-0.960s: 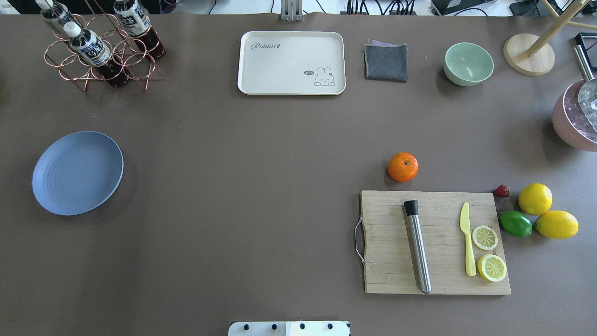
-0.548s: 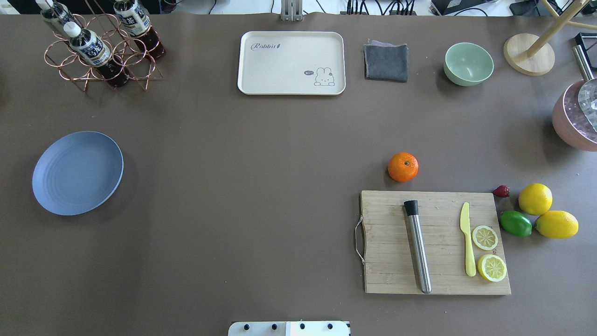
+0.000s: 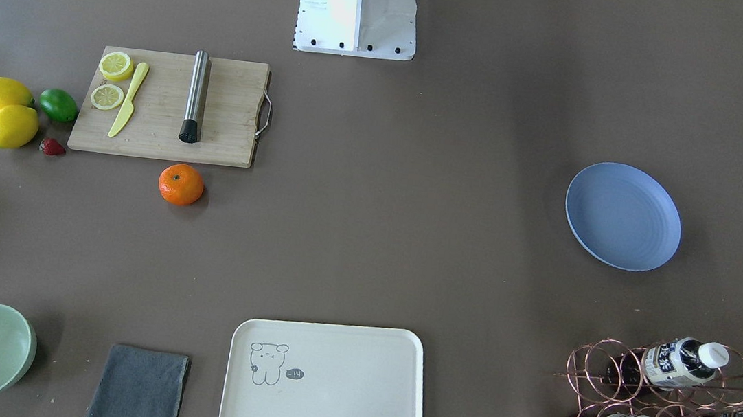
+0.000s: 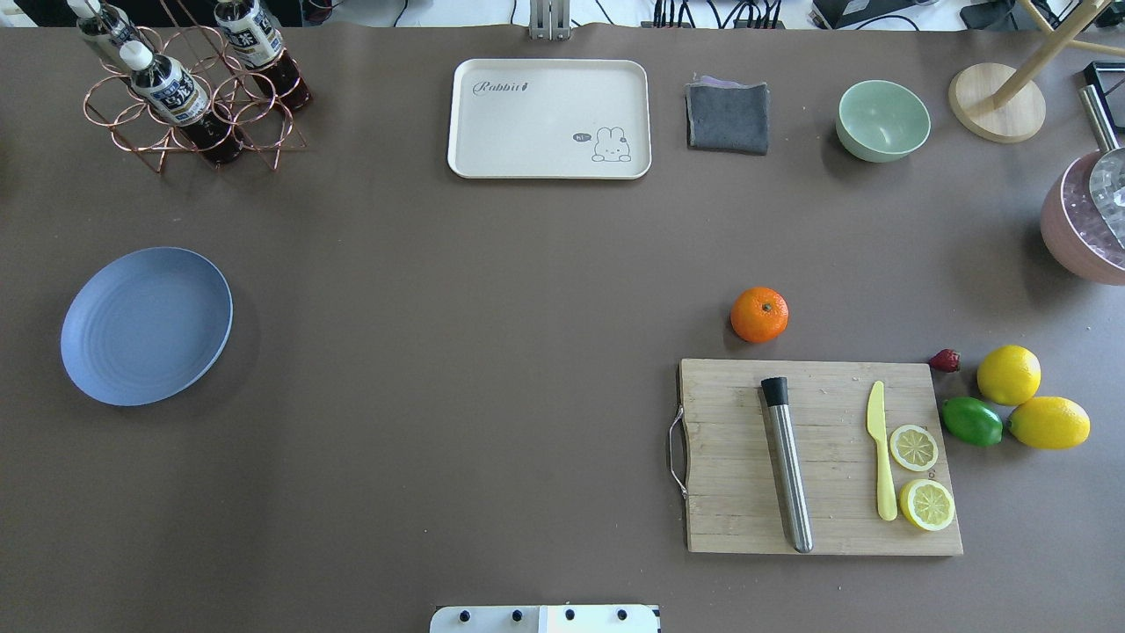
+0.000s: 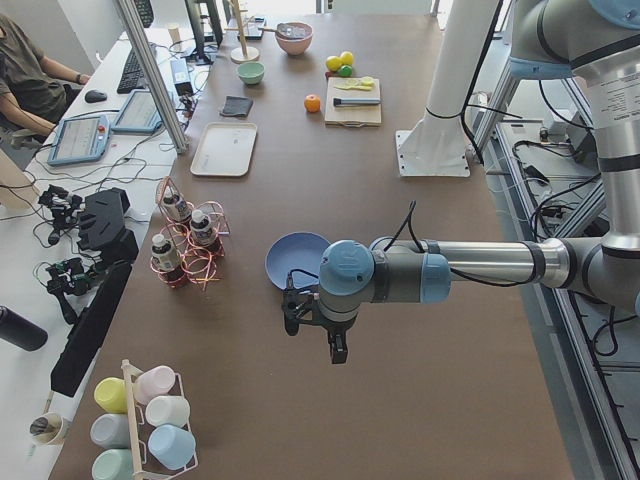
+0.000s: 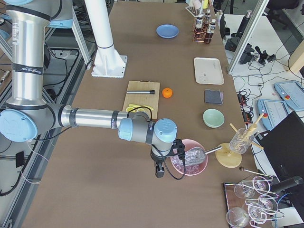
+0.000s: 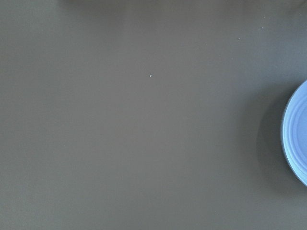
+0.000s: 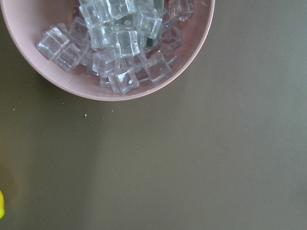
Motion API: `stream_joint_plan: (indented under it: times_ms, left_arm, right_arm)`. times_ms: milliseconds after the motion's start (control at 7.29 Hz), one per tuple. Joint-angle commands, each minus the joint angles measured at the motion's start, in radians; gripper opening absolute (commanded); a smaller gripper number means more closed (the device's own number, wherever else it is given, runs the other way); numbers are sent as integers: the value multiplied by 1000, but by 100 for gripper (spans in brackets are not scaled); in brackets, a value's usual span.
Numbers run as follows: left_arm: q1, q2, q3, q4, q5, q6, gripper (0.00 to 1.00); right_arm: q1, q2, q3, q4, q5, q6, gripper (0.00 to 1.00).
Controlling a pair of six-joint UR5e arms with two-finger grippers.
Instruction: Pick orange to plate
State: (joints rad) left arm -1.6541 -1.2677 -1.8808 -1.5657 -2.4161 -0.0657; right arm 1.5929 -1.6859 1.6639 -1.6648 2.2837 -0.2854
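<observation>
Brown bench: one orange (image 4: 759, 314) lies just beyond the cutting board (image 4: 729, 457), and one blue plate (image 4: 146, 325) sits at the opposite end. Two whole lemons (image 4: 1008, 374), one lime (image 4: 971, 421). My right fingers (image 6: 159, 170) hang by the ice bowl (image 6: 191, 172), my left fingers (image 5: 338, 348) near the plate, both well apart from the orange; both pairs are parted.

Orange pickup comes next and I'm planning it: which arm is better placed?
Right, probably. The orange lies on the robot's right half beside the cutting board; the right pincer hovers by the ice bowl at that end, while the left pincer hangs near the plate, far across.
</observation>
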Motion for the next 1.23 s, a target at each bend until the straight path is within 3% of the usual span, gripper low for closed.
stream_joint_plan:
  times_ms: [0,274,411,960,1097]
  left_arm:
    - [13,5,-1,-22,-3,0,98]
    - [13,5,-3,-31,-4,-3,98]
    - [13,5,-3,-57,-4,-3,98]
    - [52,-2,0,-123,-89,-31,98]
    - [97,-5,8,-217,-81,-145,98]
  right_arm:
    - [-1,-6,1,3,46,0,100]
    - [-4,-21,7,7,81,-18,100]
    - [-5,-43,7,10,153,-26,100]
    - [-39,-41,45,10,167,-12,100]
    - [-60,-37,54,11,169,-11,100]
